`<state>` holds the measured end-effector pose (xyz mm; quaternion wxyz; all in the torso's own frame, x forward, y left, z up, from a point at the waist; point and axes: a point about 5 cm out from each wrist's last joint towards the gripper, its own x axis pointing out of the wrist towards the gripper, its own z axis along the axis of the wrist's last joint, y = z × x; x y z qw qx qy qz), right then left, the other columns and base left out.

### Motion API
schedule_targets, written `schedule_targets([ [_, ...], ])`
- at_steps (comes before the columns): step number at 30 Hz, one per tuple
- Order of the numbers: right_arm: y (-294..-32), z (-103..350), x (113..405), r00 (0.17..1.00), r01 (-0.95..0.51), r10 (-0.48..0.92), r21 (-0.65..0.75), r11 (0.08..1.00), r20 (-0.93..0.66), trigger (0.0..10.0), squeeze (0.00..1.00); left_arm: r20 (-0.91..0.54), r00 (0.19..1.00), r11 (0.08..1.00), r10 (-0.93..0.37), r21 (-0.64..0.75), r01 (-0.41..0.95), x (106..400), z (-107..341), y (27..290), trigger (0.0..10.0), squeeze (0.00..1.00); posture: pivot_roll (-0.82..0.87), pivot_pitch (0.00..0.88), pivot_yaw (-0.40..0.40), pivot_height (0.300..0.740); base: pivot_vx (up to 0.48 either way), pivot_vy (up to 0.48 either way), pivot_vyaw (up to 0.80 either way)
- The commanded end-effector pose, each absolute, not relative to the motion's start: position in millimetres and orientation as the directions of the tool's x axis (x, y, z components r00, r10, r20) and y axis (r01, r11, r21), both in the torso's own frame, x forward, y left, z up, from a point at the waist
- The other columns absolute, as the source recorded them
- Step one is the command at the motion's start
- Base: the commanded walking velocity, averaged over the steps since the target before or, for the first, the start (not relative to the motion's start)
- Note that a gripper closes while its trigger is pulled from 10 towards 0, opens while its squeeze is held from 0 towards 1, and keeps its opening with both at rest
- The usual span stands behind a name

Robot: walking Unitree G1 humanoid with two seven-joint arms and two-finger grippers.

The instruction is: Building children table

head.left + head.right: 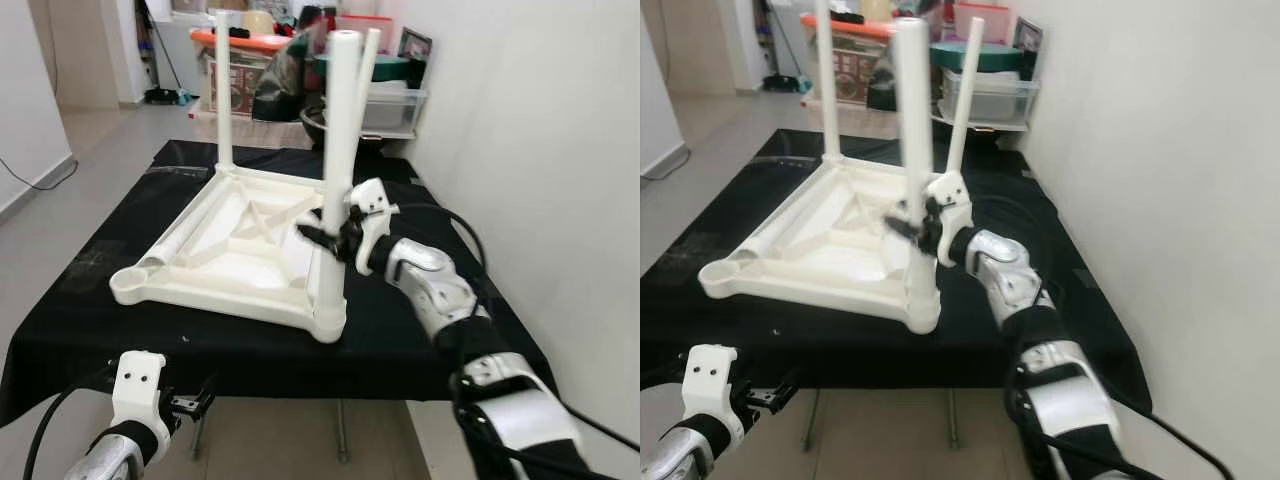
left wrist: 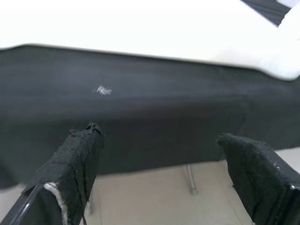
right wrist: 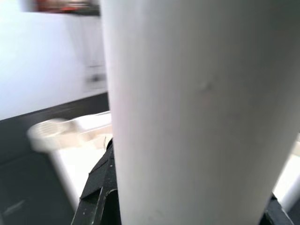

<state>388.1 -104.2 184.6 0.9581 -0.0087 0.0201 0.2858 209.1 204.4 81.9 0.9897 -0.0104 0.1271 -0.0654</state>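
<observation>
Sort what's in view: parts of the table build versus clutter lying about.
Job: upturned white tabletop; near leg held by right gripper; two far legs; loose leg; empty socket.
Clutter: storage boxes; orange-lidded bin; black cloth.

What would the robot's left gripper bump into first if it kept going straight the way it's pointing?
Most likely the hanging front edge of the black cloth covering the workbench. The left gripper, fingers open, points right at it from below table height. Depth is hard to judge.
</observation>
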Motion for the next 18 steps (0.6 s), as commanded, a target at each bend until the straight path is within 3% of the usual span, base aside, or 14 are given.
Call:
schedule_targets([
  [1, -137.8, 113.9, 374.5, 0.880, -0.333, 0.324, 0.036, 0.942, -0.346, 0.0, 0.00, -0.263, 0.957, 0.992, -0.124, -0.036, 0.119, 207.2, 78.2, 204.4, 10.0, 0.00, 0.08, 0.000, -0.104, 0.740, 0.000, 0.000, 0.00],
  [2, -146.0, 108.6, 372.7, 0.914, -0.188, 0.195, 0.052, 0.981, -0.355, 0.0, 0.00, -0.266, 0.957, 0.993, -0.119, -0.035, 0.114, 207.2, 77.7, 205.1, 10.0, 0.00, 0.08, 0.000, -0.103, 0.740, 0.000, 0.000, 0.00],
  [3, -146.0, 108.6, 372.7, 0.914, -0.188, 0.195, 0.052, 0.981, -0.355, 0.0, 0.00, -0.266, 0.957, 0.993, -0.119, -0.035, 0.114, 207.2, 77.7, 205.1, 10.0, 0.00, 0.08, 0.000, -0.103, 0.740, 0.000, 0.000, 0.00],
  [5, -151.1, 103.3, 365.7, 0.934, -0.004, 0.029, 0.070, 0.998, -0.356, 0.0, 0.00, -0.269, 0.957, 0.994, -0.110, -0.031, 0.105, 208.0, 76.7, 206.7, 10.0, 0.00, 0.07, 0.000, -0.094, 0.740, 0.000, 0.000, 0.00],
  [11, -160.2, 101.7, 358.5, 0.900, 0.260, -0.210, 0.084, 0.962, -0.381, 0.0, 0.00, -0.273, 0.957, 0.995, -0.098, -0.024, 0.095, 212.8, 75.9, 207.6, 10.0, 0.00, 0.06, 0.000, -0.094, 0.740, 0.000, 0.000, 0.00],
  [17, -150.1, 106.6, 359.8, 0.876, 0.315, -0.264, 0.064, 0.947, -0.404, 0.0, 0.00, -0.275, 0.959, 0.997, -0.073, -0.016, 0.071, 216.0, 74.8, 209.0, 10.0, 0.00, 0.06, 0.000, -0.103, 0.740, 0.000, 0.000, 0.00],
  [18, -144.7, 108.2, 360.2, 0.872, 0.316, -0.266, 0.058, 0.947, -0.411, 3.5, 0.00, -0.275, 0.959, 0.998, -0.067, -0.016, 0.065, 216.3, 74.4, 209.1, 10.0, 0.00, 0.06, 0.000, -0.103, 0.740, 0.000, 0.000, 0.00],
])
